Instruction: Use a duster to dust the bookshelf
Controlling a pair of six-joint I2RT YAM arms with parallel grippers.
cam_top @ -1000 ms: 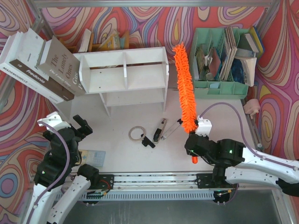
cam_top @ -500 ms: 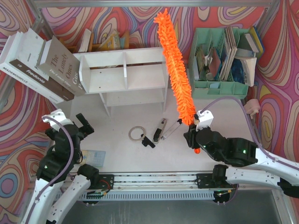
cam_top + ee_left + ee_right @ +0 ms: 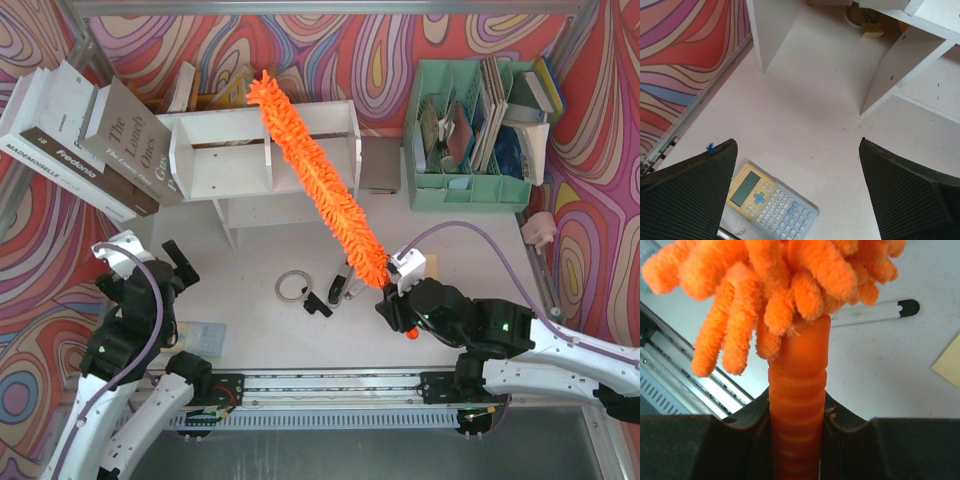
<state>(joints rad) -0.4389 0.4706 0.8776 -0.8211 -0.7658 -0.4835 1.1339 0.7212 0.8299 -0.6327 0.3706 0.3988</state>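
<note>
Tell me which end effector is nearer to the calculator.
Left. The left end effector hangs open right by the calculator; the right end effector, shut on the duster, is well off to the calculator's right.

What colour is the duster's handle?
Orange: the duster handle matches its fluffy head; clearest in right wrist view.

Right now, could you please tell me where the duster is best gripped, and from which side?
Grip the duster by its ribbed handle, from the near end: it looks rigid and narrow; the fluffy head would squash. The right gripper holds it there.
</note>
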